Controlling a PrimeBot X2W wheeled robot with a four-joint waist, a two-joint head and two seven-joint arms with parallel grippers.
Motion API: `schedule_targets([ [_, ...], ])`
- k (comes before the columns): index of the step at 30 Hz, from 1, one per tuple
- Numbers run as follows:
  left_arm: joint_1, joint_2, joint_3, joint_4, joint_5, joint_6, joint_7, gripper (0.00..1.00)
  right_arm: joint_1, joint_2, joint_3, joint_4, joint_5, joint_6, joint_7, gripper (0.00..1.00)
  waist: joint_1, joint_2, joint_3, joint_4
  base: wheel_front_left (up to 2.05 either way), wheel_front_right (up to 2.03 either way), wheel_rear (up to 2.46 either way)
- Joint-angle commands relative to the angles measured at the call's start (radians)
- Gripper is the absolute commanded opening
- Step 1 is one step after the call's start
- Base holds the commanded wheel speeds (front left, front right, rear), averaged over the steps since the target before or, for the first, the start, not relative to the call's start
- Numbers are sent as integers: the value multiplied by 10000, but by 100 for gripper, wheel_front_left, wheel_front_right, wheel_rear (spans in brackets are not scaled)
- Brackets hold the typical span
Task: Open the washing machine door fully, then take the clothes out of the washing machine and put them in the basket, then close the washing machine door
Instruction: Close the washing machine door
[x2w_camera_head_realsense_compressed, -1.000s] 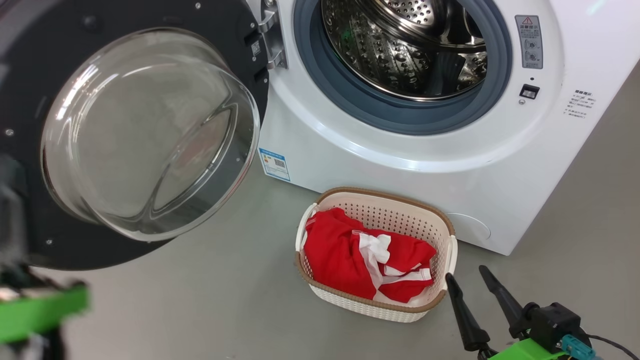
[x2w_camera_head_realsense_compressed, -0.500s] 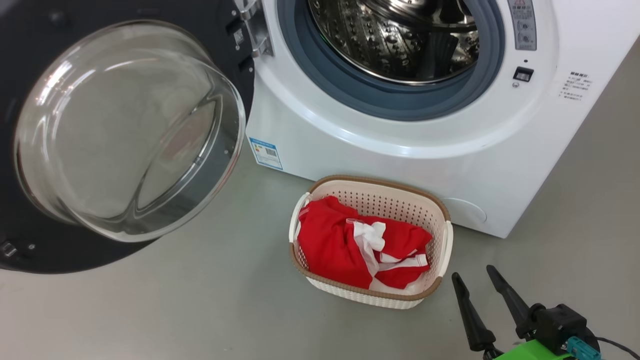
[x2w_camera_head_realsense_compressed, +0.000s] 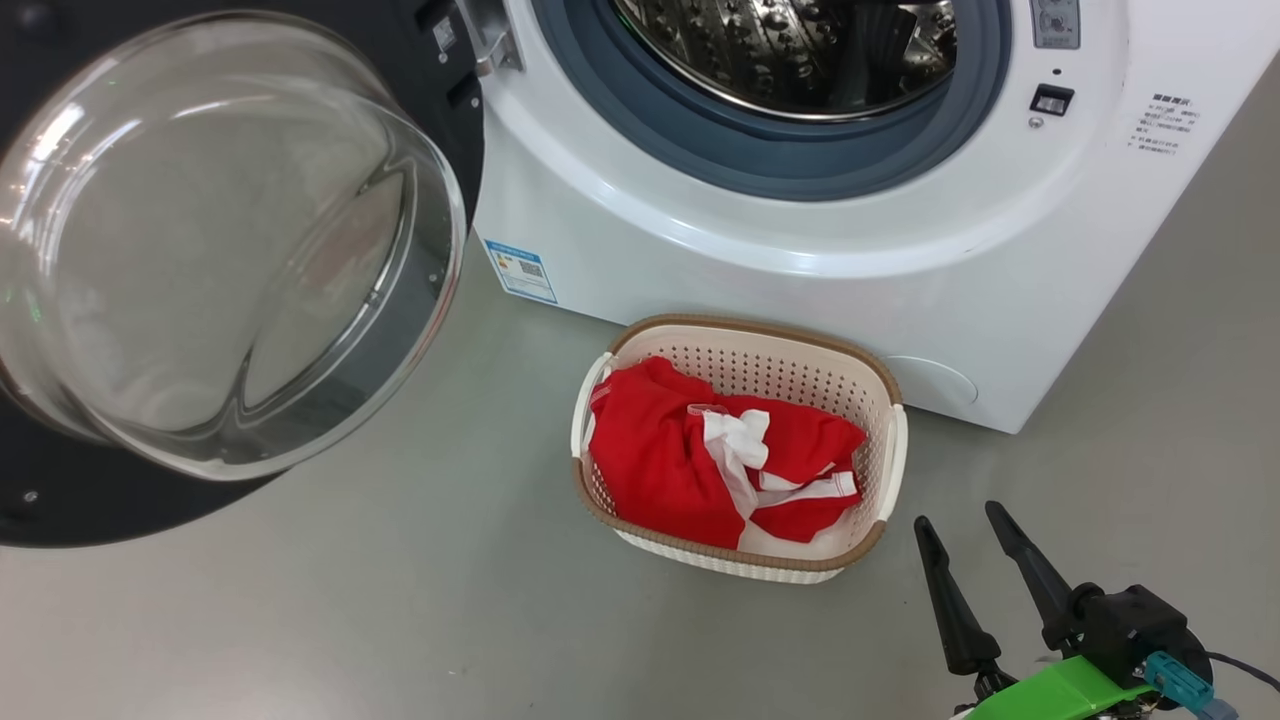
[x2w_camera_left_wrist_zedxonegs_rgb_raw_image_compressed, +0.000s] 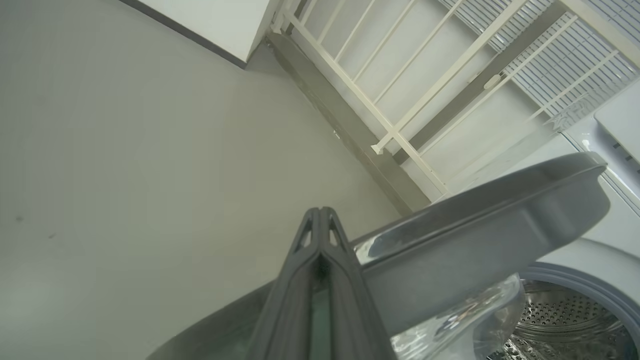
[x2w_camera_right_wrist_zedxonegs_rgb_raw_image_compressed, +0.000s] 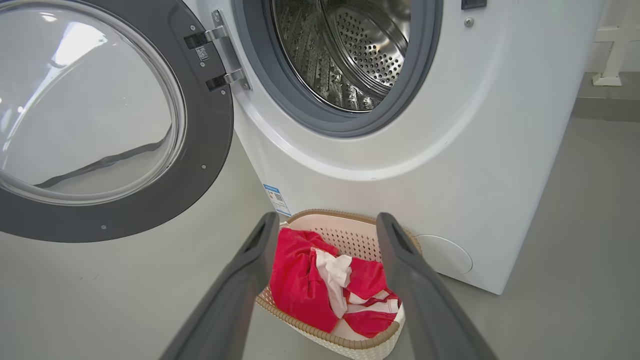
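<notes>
- Blue label (x2w_camera_head_realsense_compressed: 520, 270) on the washer's (x2w_camera_head_realsense_compressed: 800, 290) front, lower left: small print and a code square, unreadable.
- Printed lines (x2w_camera_head_realsense_compressed: 1165, 125) on its front right: too small to read.
- White code sticker (x2w_camera_right_wrist_zedxonegs_rgb_raw_image_compressed: 201, 52) on the door (x2w_camera_right_wrist_zedxonegs_rgb_raw_image_compressed: 200, 150) rim: unreadable.

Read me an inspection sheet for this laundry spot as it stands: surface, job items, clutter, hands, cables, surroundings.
Surface: grey floor, smooth.
Job's things: washing machine door stands open; washing machine, no clothes seen in the visible part of the drum; basket on the floor in front of the machine; clothes, red and white, inside the basket.
Clutter: nothing seen.
Hands: left hand shut, by the door's edge, contact unclear; right hand open, empty, near the basket.
Cables: dark cable at the right wrist.
Surroundings: white railing.
</notes>
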Motion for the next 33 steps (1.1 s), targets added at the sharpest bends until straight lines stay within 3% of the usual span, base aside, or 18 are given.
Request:
schedule_targets([
  [1, -126, 925, 10, -148, -238, -55, 592, 0, -332, 3, 188, -267, -142, 73, -65, 100, 0, -1, 83, -39, 0, 0, 0],
  [8, -36, 1152, -451, 3, -856, -55, 1627, 0, -388, -38, 116, -296, -233, 73, -65, 100, 0, -1, 196, -82, 0, 0, 0],
  [17, 520, 1219, -887, -813, -1634, -55, 2493, 0, -348, -43, 83, -326, -244, 73, -65, 100, 0, -1, -30, -116, 0, 0, 0],
  [24, 1506, 1357, -1290, -2571, -2566, -55, 3449, 0, -186, -31, 48, -366, -182, 73, -65, 100, 0, -1, -415, -84, 0, 0, 0],
  [33, 2572, 1596, -1482, -4325, -3389, -55, 3939, 0, 38, -13, 52, -431, -67, 73, -65, 100, 0, -1, -848, -109, 0, 0, 0],
])
